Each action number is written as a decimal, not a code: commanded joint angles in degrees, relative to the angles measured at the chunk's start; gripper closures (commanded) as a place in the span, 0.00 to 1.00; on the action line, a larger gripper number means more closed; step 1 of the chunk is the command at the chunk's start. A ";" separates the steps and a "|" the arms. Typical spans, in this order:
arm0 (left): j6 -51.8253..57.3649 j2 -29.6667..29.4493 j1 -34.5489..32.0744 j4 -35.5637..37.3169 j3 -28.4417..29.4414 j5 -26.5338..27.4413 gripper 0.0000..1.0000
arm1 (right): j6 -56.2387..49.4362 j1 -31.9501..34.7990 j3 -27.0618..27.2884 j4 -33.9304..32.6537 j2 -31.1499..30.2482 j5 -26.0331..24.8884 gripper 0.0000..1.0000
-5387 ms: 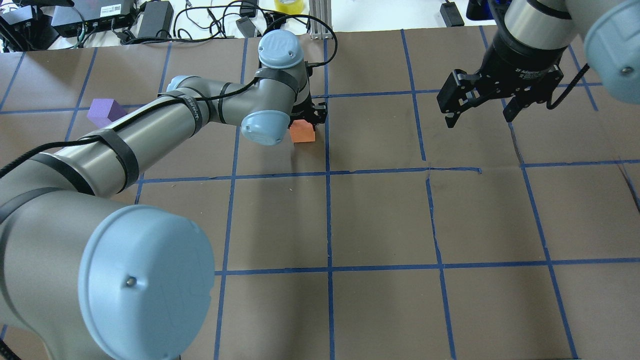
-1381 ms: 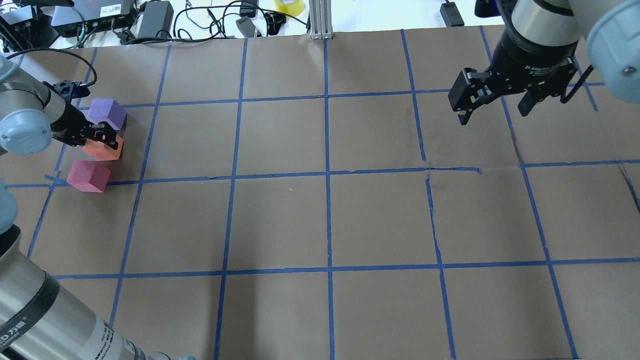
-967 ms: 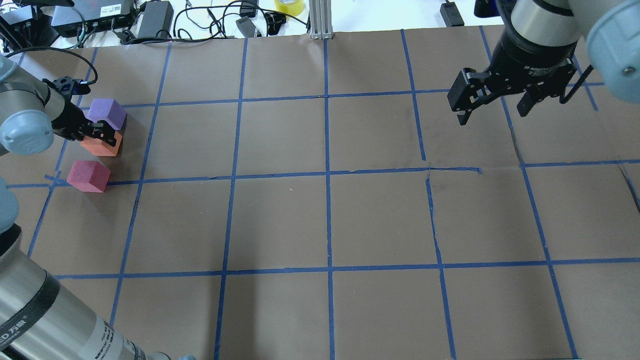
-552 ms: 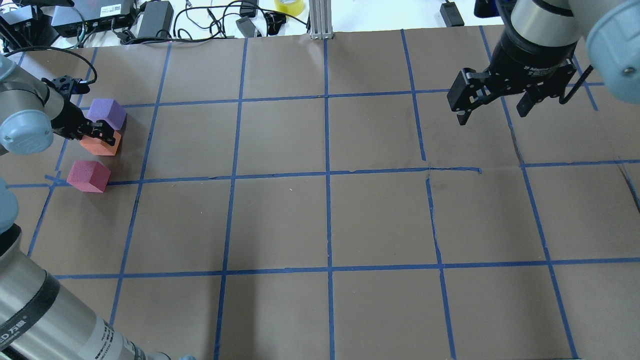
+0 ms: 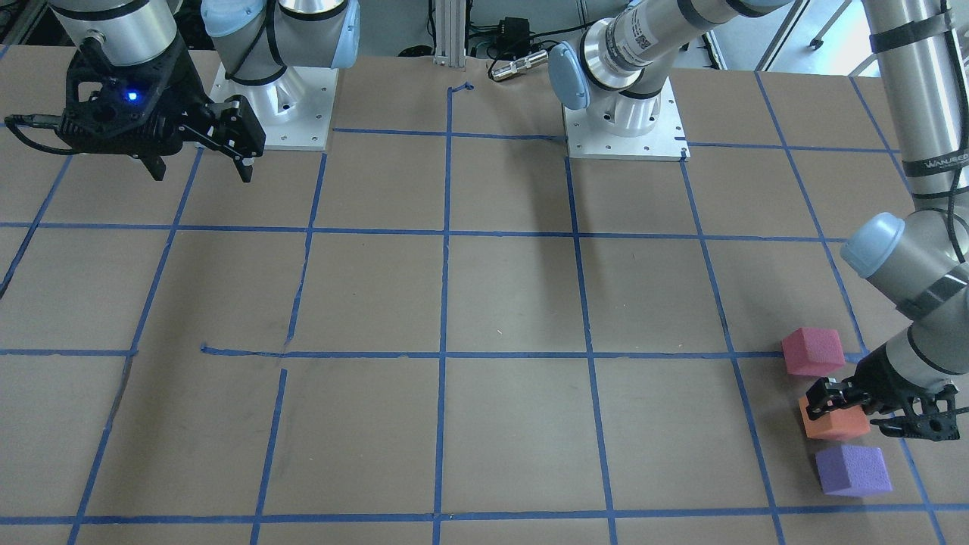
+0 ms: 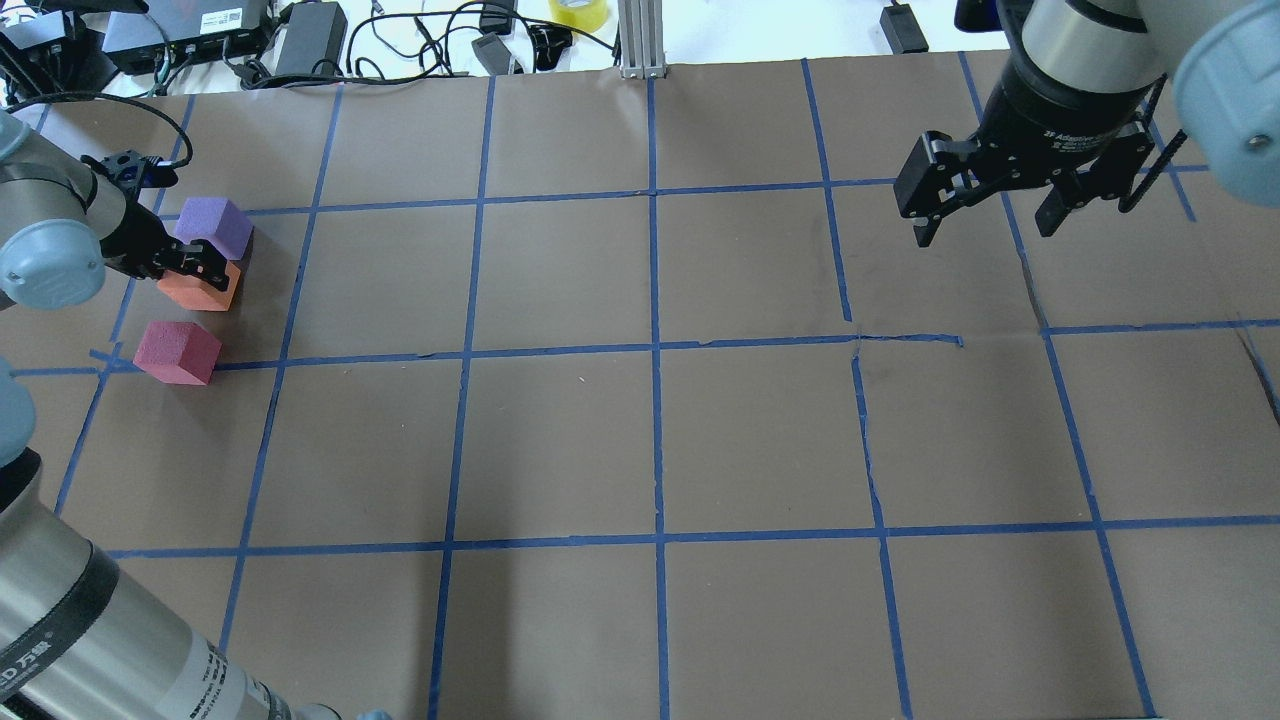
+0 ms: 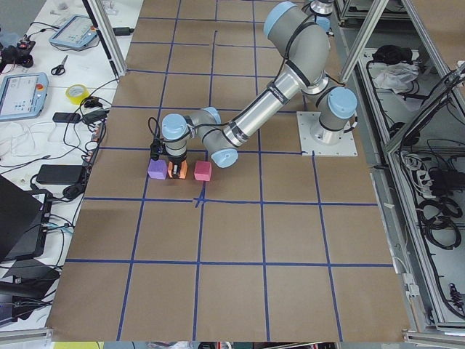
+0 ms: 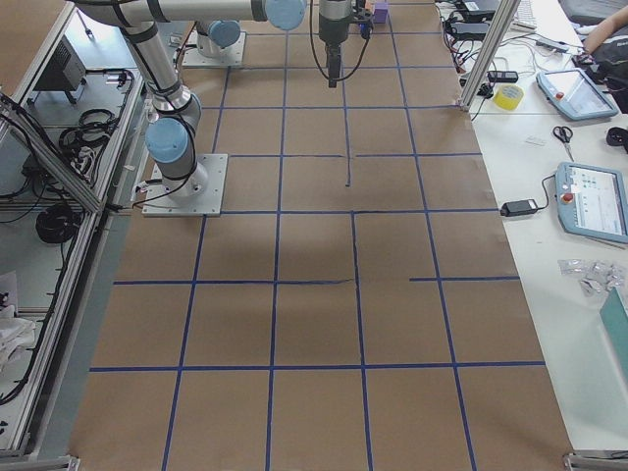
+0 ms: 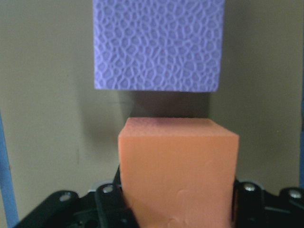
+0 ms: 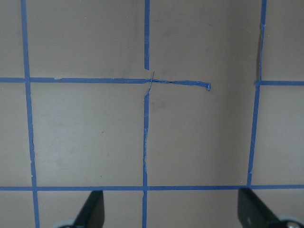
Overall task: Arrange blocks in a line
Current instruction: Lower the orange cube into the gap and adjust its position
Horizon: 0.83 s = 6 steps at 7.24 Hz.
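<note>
The left gripper (image 5: 863, 412) was down low, and its fingers (image 5: 824, 395) were clenched on the orange block (image 9: 178, 166), one on each flank. Whether the block was fully seated on the brown paper table (image 5: 515, 303) or a hair above it, I couldn't tell.

Just past the fingertips on one open side of the grip sat the purple block (image 9: 159, 45). It was close but apart from the orange one, with a thin gap between them, and its near face ran roughly parallel to the orange one's. On the opposite open side, a little farther off, sat the pinkish red block (image 5: 812, 351), so the three made a rough row.

My read was that this was the setting-down of the middle block, with the line all but made. The next move called for easing the fingers apart and lifting straight up, because with neighbours this close any sideways drift could nudge one of them.

Far across the table, well away from all this, the right gripper (image 6: 985, 235) hung above bare paper with its fingers spread, holding nothing.
</note>
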 commanded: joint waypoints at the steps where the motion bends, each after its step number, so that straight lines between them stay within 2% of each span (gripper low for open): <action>1: 0.06 0.05 0.15 0.00 0.00 0.43 1.00 | 0.34 0.00 -0.06 -0.03 0.00 0.05 0.00; 6: -0.03 -0.04 0.24 0.00 -0.18 0.69 1.00 | -0.10 0.00 0.03 -0.03 0.18 -0.66 0.00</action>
